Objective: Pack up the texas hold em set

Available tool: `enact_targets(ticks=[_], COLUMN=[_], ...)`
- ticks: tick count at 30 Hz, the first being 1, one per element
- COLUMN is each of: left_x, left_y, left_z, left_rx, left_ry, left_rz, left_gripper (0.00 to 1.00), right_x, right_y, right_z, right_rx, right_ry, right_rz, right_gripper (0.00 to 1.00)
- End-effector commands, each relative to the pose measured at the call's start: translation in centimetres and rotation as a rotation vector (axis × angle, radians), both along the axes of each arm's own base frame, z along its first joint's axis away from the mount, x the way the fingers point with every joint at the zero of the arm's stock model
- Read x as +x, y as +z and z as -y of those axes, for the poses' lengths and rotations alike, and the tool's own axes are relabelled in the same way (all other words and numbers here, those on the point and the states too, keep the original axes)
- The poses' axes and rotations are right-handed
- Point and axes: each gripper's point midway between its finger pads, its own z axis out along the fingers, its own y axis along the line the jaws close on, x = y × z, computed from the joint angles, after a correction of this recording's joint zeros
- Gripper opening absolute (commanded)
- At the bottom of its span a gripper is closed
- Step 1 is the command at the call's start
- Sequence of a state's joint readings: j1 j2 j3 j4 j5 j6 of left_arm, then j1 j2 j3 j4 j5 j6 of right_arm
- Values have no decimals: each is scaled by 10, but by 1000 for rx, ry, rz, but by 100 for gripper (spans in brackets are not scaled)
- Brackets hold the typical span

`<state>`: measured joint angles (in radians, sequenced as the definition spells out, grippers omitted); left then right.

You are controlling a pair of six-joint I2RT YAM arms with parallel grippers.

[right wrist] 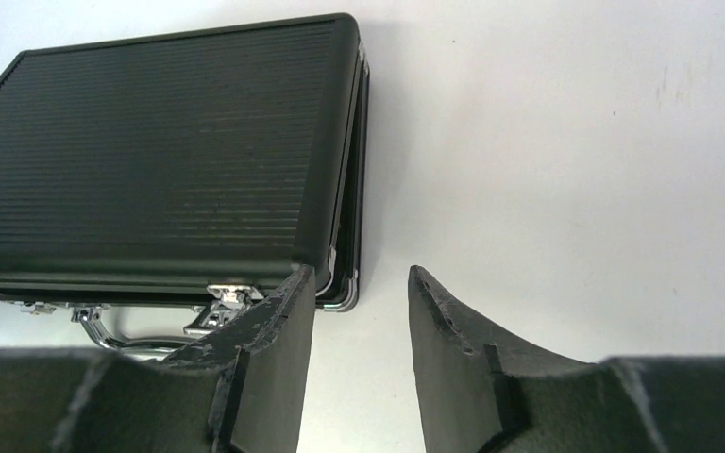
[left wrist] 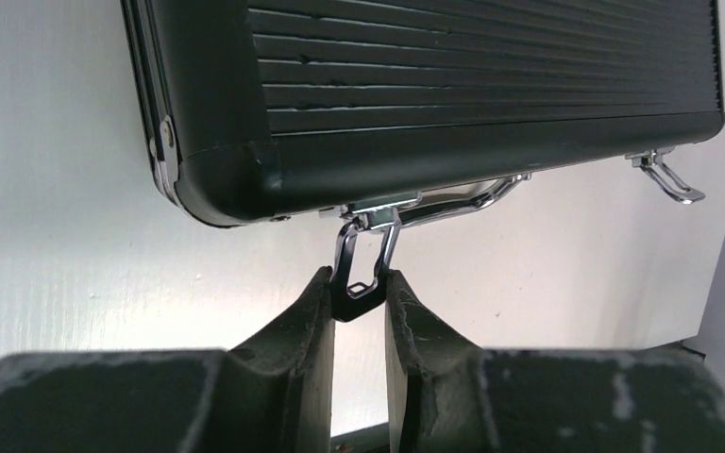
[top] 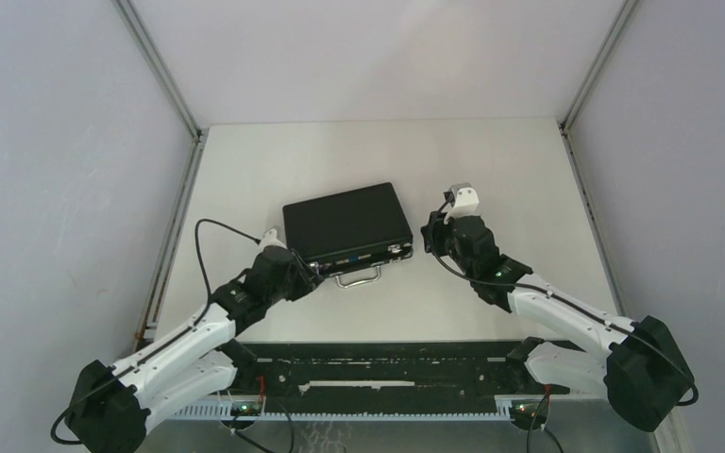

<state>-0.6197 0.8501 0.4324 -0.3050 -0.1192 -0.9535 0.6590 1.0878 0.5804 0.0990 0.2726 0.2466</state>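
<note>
1 blk briefcase (top: 347, 223), lid slightly open, skewed, mid table (top: 491, 160) | near latch (left wrist: 366, 255) pinched betw L gripper (left wrist: 359, 278) tips | far latch (left wrist: 665, 176) free (both flipped out, 2 total) | handle (top: 359, 276) x1, front edge | R gripper (right wrist: 359, 278) jaws apart, holding nothing, just beside case's R front corner

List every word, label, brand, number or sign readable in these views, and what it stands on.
None: no view shows any readable text.
The briefcase: plain ribbed black lid, no label or brand.
The latch pinched by the left gripper: bare metal, no marking visible.
The black rail at the near edge: too small to read anything.
</note>
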Motion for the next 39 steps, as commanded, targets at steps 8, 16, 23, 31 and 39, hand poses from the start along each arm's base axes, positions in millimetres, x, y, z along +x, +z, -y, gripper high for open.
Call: enact_targets(ticks=[8, 16, 23, 31, 39], left_x=[-53, -76, -72, -17, 59], left_y=[-27, -1, 20, 99, 147], left_z=[-4, 0, -13, -2, 18], left_rx=[-8, -29, 31, 30, 143], left_ry=[-73, -183, -196, -156, -129], left_rz=[-171, -193, -107, 178, 425], left_gripper=[13, 57, 66, 60, 40], right_x=[3, 4, 6, 5, 1], right_y=[16, 15, 13, 23, 30], right_z=[-2, -7, -16, -30, -75], right_rx=[42, 48, 69, 102, 98], right_ry=[-17, 8, 35, 76, 209], right_rz=[45, 46, 38, 30, 6], right_gripper=[49, 50, 50, 28, 0])
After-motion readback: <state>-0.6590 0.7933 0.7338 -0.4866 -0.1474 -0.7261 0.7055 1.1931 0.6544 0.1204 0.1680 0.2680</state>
